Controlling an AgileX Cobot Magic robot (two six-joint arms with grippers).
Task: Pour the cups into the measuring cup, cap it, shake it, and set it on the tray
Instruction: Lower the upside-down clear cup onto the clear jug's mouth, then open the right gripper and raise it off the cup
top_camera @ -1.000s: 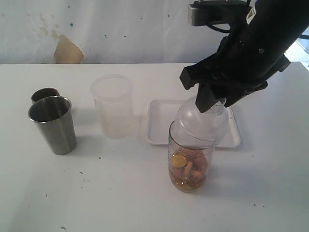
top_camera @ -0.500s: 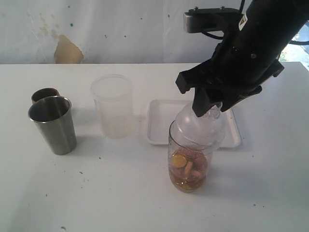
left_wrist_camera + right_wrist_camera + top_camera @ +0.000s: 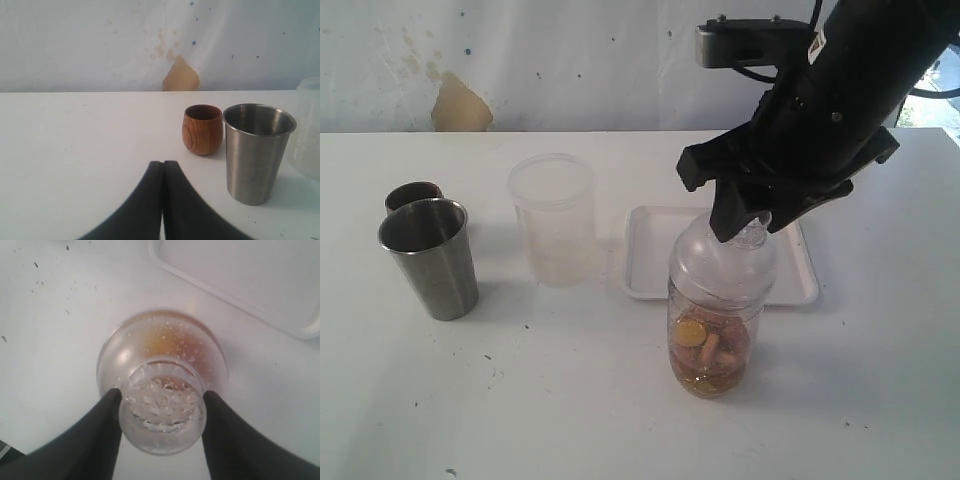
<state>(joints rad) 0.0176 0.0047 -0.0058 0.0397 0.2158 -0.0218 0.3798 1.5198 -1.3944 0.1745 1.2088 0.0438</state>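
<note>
The clear measuring cup (image 3: 712, 345) stands in front of the tray (image 3: 648, 272), with coins and brown pieces in amber liquid at its bottom. A clear domed cap (image 3: 722, 262) sits on its rim. My right gripper (image 3: 752, 228) comes down from above and is shut on the cap's perforated neck (image 3: 162, 407), with one finger (image 3: 100, 432) on each side. The steel tumbler (image 3: 430, 258) and the copper-brown cup (image 3: 412, 194) stand together at the far left. In the left wrist view my left gripper (image 3: 163, 164) is shut on nothing, short of the brown cup (image 3: 202, 129) and the tumbler (image 3: 256, 150).
A frosted plastic tub (image 3: 555, 220) stands between the tumbler and the tray. The tray's white rim (image 3: 225, 305) lies just beyond the capped cup in the right wrist view. A wall with a tan patch (image 3: 458, 105) closes off the table's back edge.
My right gripper has come down and slightly left with the cap. The cap was tilted above the measuring cup's mouth and now sits lower and straighter on its rim.
</note>
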